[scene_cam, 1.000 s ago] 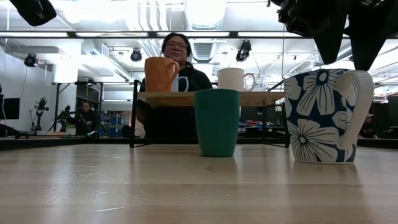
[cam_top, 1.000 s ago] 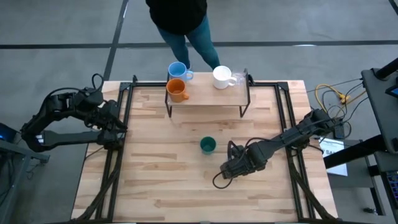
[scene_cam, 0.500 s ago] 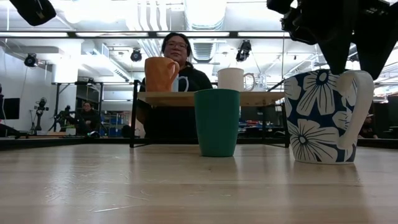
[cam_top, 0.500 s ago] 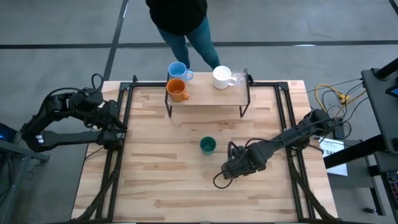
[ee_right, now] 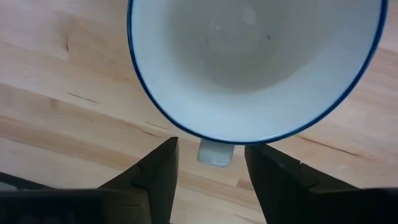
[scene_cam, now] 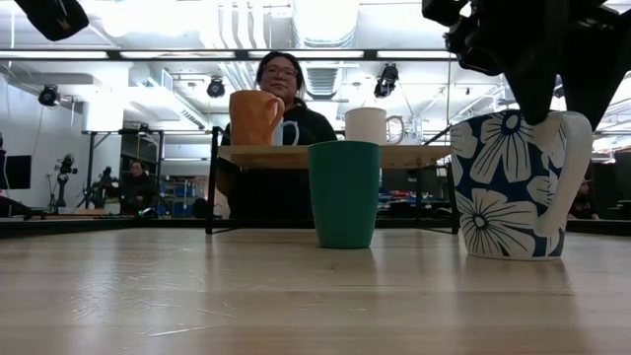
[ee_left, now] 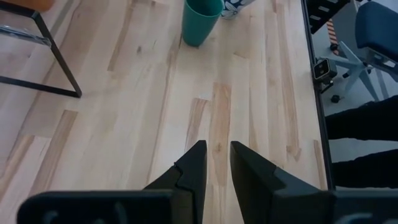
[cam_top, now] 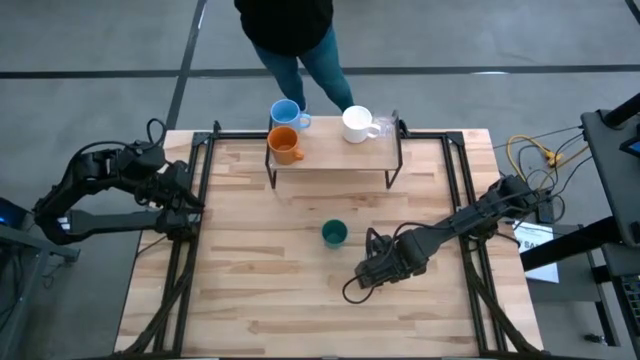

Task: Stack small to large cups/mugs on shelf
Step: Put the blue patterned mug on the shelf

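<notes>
Mugs: three on shelf, two cups on table.

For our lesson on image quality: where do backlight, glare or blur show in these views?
Low view: bright ceiling lights backlight the scene, leaving the right claw a black silhouette above the flowered mug. Right wrist view: the mug's handle is blurred. High view: evenly lit.

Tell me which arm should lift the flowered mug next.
Right. The right gripper hangs open directly over the flowered mug, its fingers either side of the handle. The left gripper waits at the table's far left edge, away from every cup.
</notes>
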Controlling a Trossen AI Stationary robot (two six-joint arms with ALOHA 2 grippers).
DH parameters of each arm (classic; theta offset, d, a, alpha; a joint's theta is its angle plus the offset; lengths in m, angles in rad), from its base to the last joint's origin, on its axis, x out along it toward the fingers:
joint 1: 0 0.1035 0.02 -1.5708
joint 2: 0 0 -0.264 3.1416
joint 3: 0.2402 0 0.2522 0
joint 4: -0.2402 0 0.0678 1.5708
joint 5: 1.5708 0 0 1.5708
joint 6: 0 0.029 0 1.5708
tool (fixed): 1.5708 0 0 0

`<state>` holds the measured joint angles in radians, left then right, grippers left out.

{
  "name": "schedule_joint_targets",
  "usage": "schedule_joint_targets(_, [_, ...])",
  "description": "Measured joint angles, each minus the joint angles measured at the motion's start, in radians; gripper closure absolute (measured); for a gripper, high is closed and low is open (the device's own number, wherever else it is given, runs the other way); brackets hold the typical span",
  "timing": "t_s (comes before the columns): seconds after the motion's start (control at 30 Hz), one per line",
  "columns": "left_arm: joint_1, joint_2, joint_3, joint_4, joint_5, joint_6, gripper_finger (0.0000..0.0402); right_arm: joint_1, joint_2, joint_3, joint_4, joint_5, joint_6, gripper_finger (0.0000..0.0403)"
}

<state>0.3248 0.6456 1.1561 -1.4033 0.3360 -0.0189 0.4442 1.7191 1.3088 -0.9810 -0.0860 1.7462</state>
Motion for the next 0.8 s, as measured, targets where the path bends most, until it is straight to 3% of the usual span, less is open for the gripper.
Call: schedule_joint_targets(0.8, [0.000,0.000,0.000,0.000,0.000,-0.001,0.0345,-0.033,0.000,-0.016,-0.009,-0.001,-0.049,0.0280])
